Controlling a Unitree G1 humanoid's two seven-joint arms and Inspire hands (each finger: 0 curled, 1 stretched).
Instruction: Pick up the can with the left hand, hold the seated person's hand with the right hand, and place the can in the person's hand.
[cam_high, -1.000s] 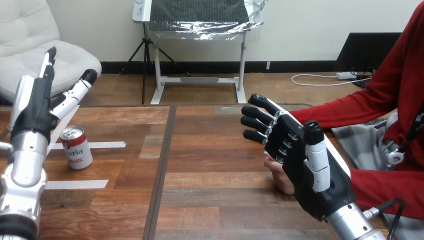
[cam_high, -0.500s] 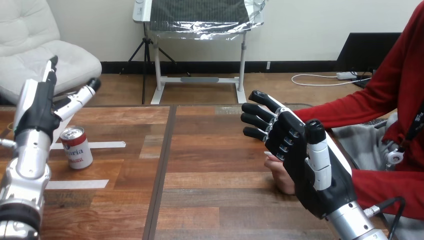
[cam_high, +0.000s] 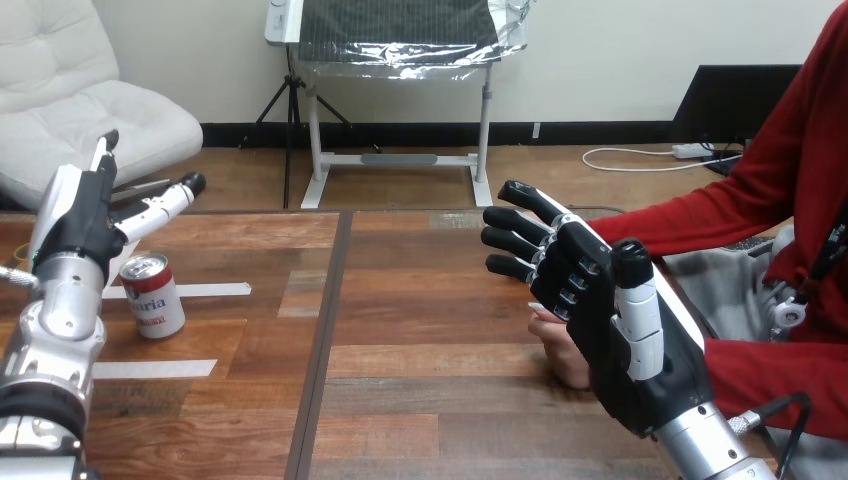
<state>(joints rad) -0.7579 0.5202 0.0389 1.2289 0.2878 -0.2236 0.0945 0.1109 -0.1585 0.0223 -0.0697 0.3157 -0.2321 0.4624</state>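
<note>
A red and white can (cam_high: 154, 295) stands upright on the wooden table (cam_high: 420, 330) at the left. My left hand (cam_high: 82, 220) hovers above and just left of the can, open, with its thumb stretched over the can's top and not touching it. At the right my right hand (cam_high: 600, 300) is raised, open, fingers straight and pointing toward the far left. The person's hand (cam_high: 558, 348) rests on the table right behind my right hand and is mostly hidden by it; whether the two touch I cannot tell.
Strips of white tape (cam_high: 190, 291) lie on the table beside and in front of the can. A dark seam (cam_high: 322, 340) runs down the tabletop. The person's red sleeve (cam_high: 690, 225) reaches in from the right edge.
My left hand has come down and moved slightly toward the can, its thumb now lower. My right hand and the person's hand have hardly moved.
</note>
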